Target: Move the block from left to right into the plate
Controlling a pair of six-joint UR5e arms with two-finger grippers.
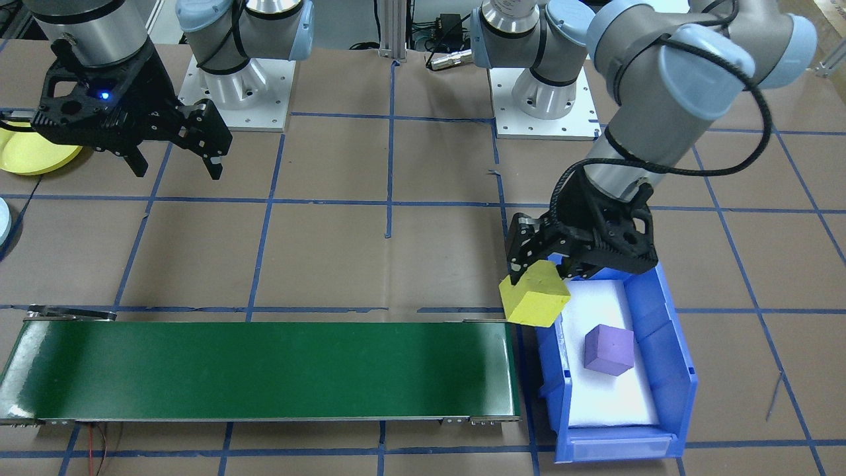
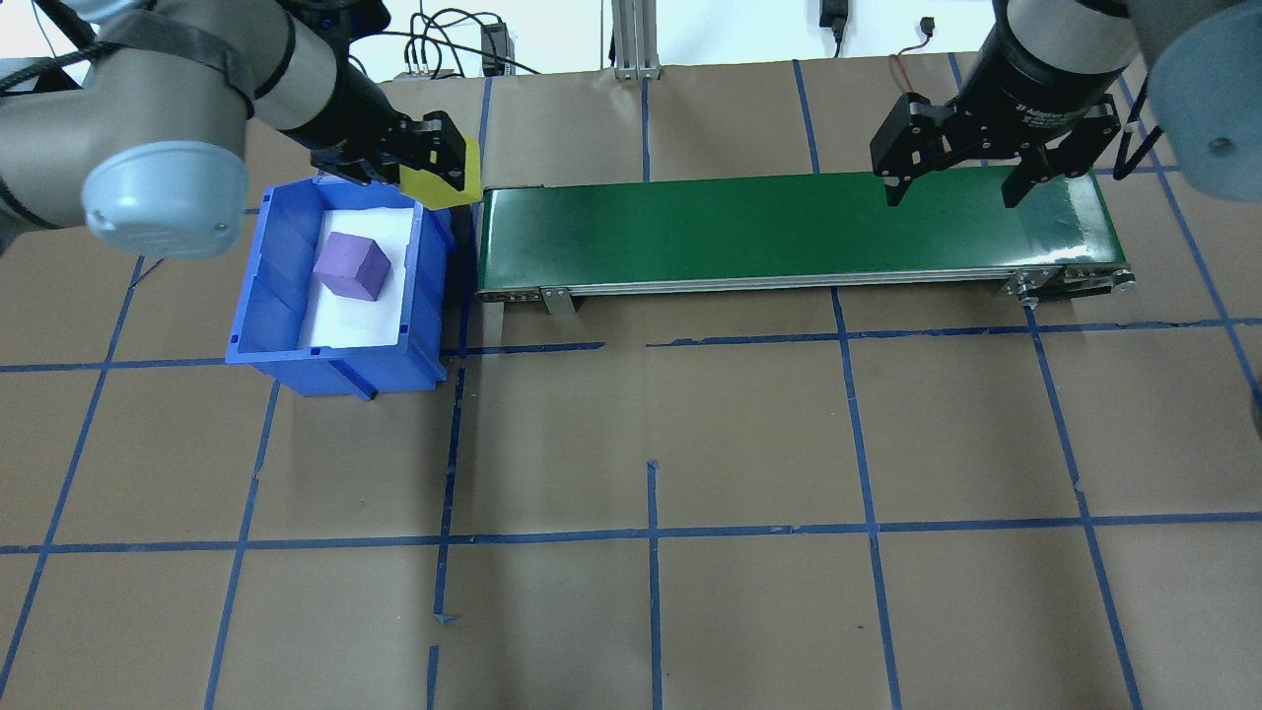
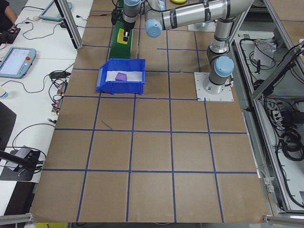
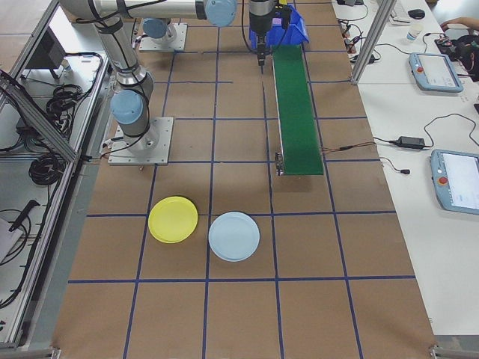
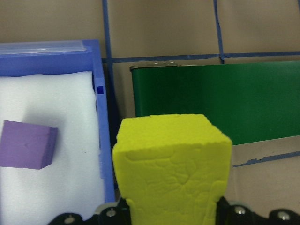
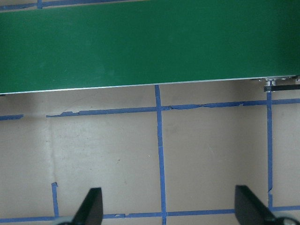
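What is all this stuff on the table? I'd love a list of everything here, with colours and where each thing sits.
yellow block: 1, yellow foam, held in the air over the bin's edge nearest the belt
purple block: 1, purple, lying on white padding inside the bin
bin: 1, blue, at the belt's end on the robot's left
conveyor belt: 1, green, stretching between the two arms
yellow plate: 1, pale yellow, on the table at the robot's right
blue plate: 1, light blue, beside the yellow plate
left gripper: 1, black, shut on the yellow block
right gripper: 1, black, open, empty
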